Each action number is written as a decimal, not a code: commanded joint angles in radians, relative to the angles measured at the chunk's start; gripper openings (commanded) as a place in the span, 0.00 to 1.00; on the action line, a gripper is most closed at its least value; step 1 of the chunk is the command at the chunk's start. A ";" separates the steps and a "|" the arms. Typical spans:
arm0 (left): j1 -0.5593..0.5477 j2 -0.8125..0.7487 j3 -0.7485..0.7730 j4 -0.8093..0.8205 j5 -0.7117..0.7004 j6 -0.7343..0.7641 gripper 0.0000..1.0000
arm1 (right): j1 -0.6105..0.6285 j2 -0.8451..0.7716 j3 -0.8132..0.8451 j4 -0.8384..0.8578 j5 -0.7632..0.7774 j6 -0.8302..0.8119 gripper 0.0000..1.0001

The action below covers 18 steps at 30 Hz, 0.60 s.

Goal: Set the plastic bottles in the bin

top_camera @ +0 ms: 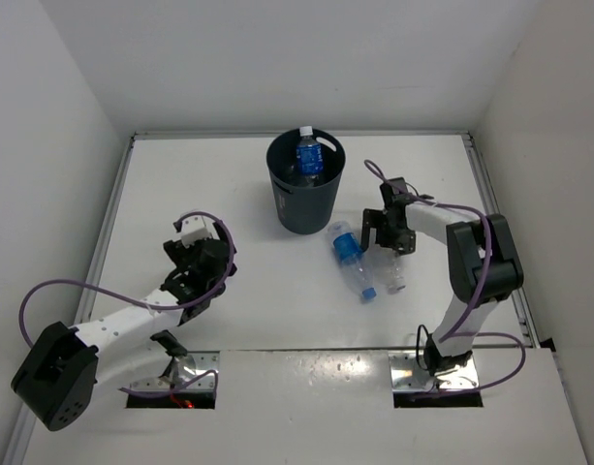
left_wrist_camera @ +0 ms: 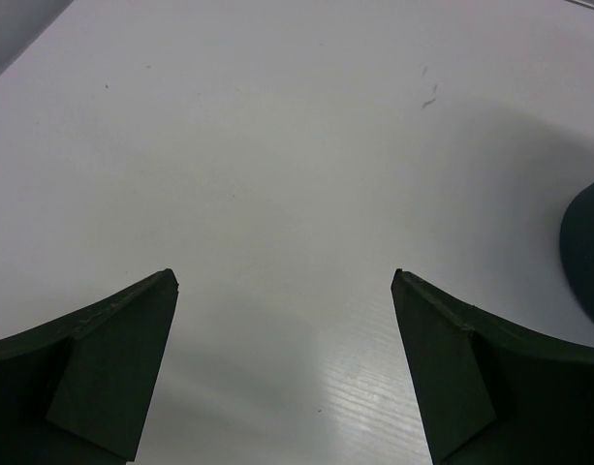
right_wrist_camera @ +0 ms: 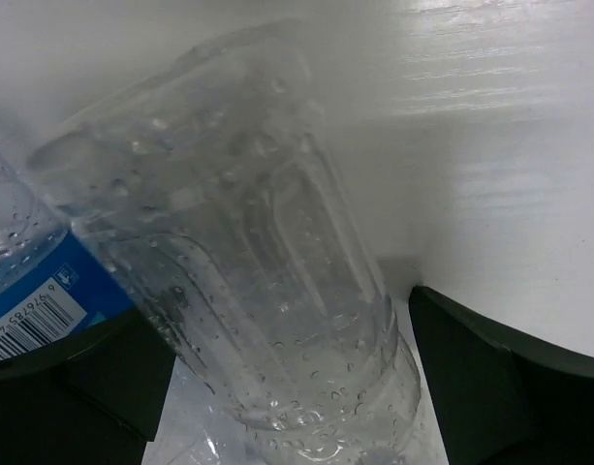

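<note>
The dark bin (top_camera: 304,199) stands at the table's back centre, and one blue-labelled plastic bottle (top_camera: 309,155) is upright inside it. Two more plastic bottles lie on the table to its right: a blue-labelled one (top_camera: 350,260) and an unlabelled clear one (top_camera: 395,274). My right gripper (top_camera: 389,237) is lowered over the clear bottle (right_wrist_camera: 267,262), open, its jaws straddling the bottle with a gap on the right side. The blue-labelled bottle (right_wrist_camera: 30,291) shows at the left of the right wrist view. Far to the left of the bin, my left gripper (top_camera: 202,254) is open over bare table (left_wrist_camera: 287,194).
The bin's dark wall (left_wrist_camera: 589,254) shows at the right edge of the left wrist view. White walls enclose the table on the left, back and right. Purple cables loop off both arms.
</note>
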 commanded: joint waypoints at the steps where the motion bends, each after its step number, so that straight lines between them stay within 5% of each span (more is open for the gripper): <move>1: -0.010 -0.023 -0.019 0.055 0.006 0.022 0.99 | -0.004 0.018 0.042 -0.031 -0.047 -0.007 0.95; 5: -0.010 -0.032 -0.019 0.055 0.006 0.031 0.99 | -0.026 0.008 0.105 -0.077 -0.036 -0.018 0.65; 9: -0.010 -0.032 -0.019 0.055 0.006 0.031 0.99 | -0.063 -0.080 0.169 -0.117 -0.007 0.000 0.52; 18: -0.010 -0.041 -0.029 0.064 0.006 0.031 0.99 | -0.126 -0.318 0.399 -0.068 -0.050 0.051 0.46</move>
